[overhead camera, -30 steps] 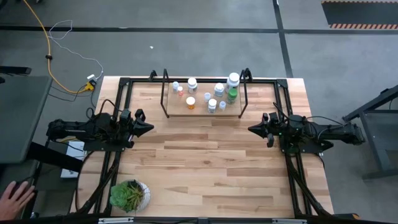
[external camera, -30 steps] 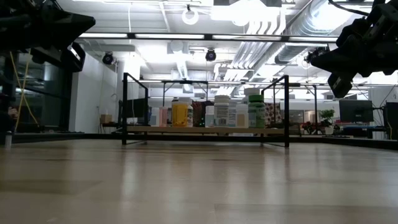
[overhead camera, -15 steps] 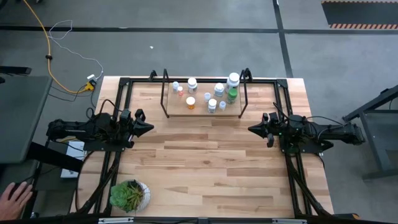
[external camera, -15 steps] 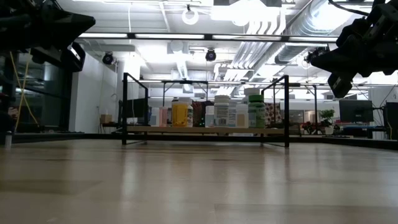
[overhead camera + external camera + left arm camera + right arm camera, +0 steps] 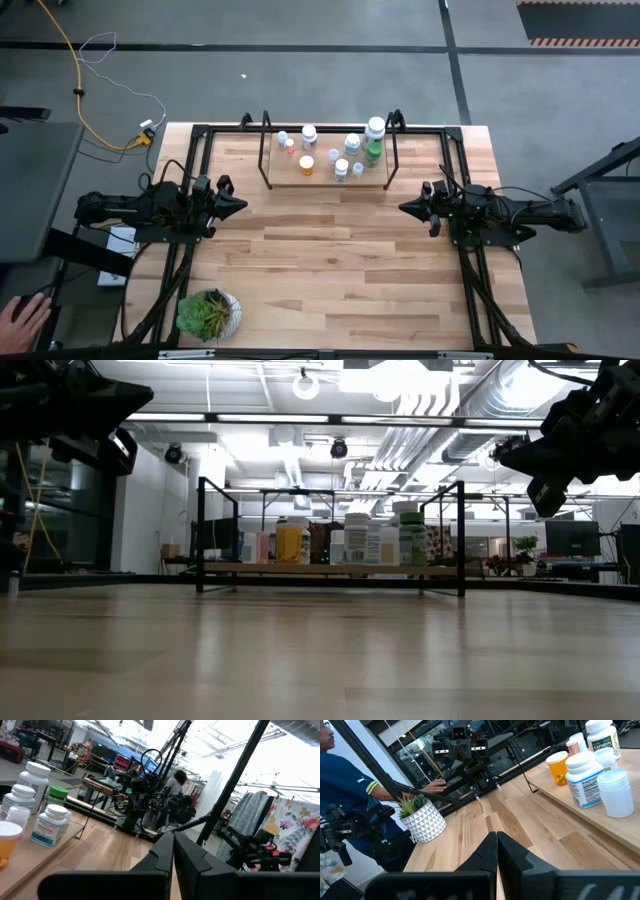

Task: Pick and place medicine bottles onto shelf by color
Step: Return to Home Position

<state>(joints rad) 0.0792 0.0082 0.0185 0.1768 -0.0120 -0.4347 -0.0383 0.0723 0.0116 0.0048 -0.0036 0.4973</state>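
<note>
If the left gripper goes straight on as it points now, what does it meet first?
Probably the right gripper, which faces it across the table; the shelf seems to lie beside that line.

The medicine bottles are gathered on the shelf at the surface's far edge; a potted plant is set at its near left corner.
</note>
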